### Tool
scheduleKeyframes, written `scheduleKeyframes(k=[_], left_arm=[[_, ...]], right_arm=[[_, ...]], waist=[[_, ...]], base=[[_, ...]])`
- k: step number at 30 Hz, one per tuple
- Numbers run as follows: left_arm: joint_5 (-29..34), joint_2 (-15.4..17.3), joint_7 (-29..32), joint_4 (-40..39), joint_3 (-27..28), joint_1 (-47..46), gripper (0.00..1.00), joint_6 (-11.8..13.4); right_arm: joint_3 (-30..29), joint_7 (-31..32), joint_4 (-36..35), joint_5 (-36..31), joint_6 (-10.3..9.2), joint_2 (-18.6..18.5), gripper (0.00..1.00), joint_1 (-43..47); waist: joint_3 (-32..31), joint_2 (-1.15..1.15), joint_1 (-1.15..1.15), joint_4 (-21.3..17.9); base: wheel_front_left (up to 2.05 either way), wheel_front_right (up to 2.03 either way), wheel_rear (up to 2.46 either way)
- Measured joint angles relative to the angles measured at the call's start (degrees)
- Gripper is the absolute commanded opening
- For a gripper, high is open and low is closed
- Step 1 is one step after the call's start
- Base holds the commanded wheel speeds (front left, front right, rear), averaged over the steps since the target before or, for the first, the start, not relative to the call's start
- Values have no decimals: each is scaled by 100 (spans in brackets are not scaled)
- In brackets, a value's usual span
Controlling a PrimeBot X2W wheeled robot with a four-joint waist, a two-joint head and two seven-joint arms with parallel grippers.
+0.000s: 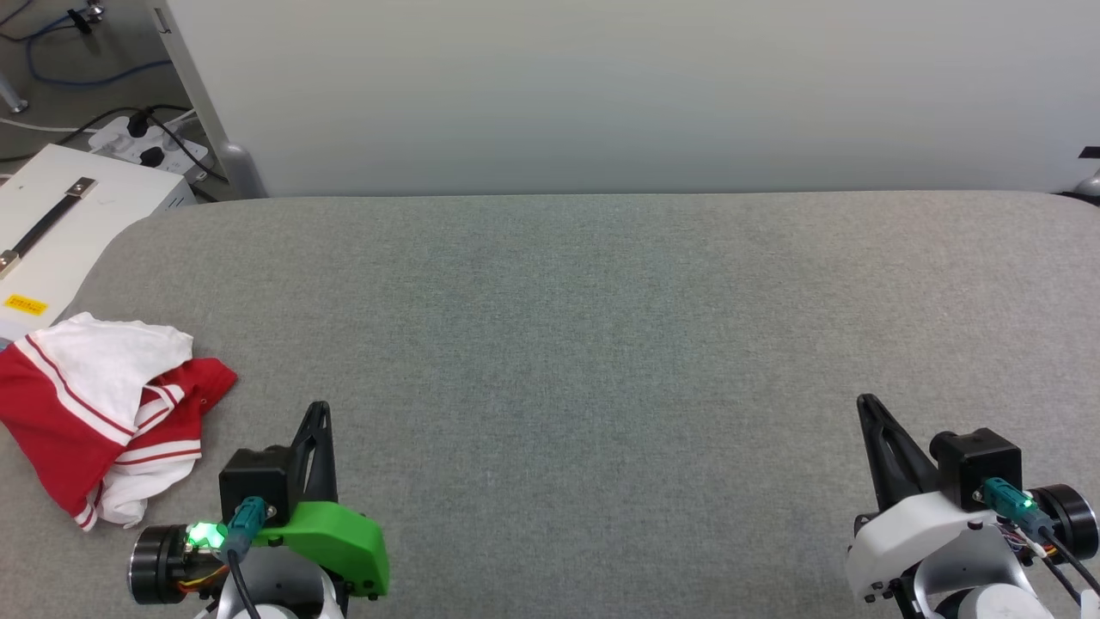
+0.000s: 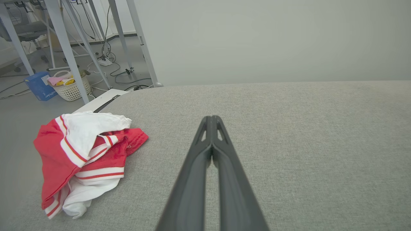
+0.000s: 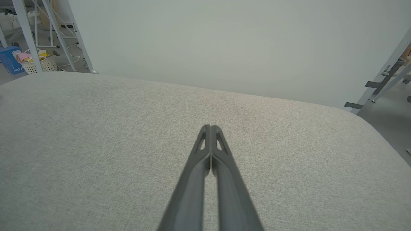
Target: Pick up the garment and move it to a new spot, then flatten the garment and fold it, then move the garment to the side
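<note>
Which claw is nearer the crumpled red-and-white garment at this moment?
Left. The left claw is shut, just right of the garment, not touching it. The right claw, also shut, is far off across the grey surface on the robot's right.

The crumpled red-and-white fabric garment [image 1: 60, 413] at the near left of the grey fabric-covered table [image 1: 550, 344] is folded over itself, hiding its front, and the head view's left edge cuts it off. The white box with a black strap [image 1: 86, 206] beside the table is cut off too; its yellow label [image 1: 24, 303] is too small to read. On the far floor, I cannot make out the white woven basket's [image 2: 73, 91] contents or the blue box's [image 2: 38, 85] print.
</note>
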Motion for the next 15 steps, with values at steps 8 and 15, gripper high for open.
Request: scheduleKeyframes(k=[8,15], left_arm=[[0,0,0,0,-1,0,0,0],[0,0,0,0,-2,0,0,0]], right_arm=[[0,0,0,0,0,0,0,0],[-1,0,0,0,0,0,0,0]], waist=[[0,0,0,0],[0,0,0,0]], base=[[0,0,0],[0,0,0]])
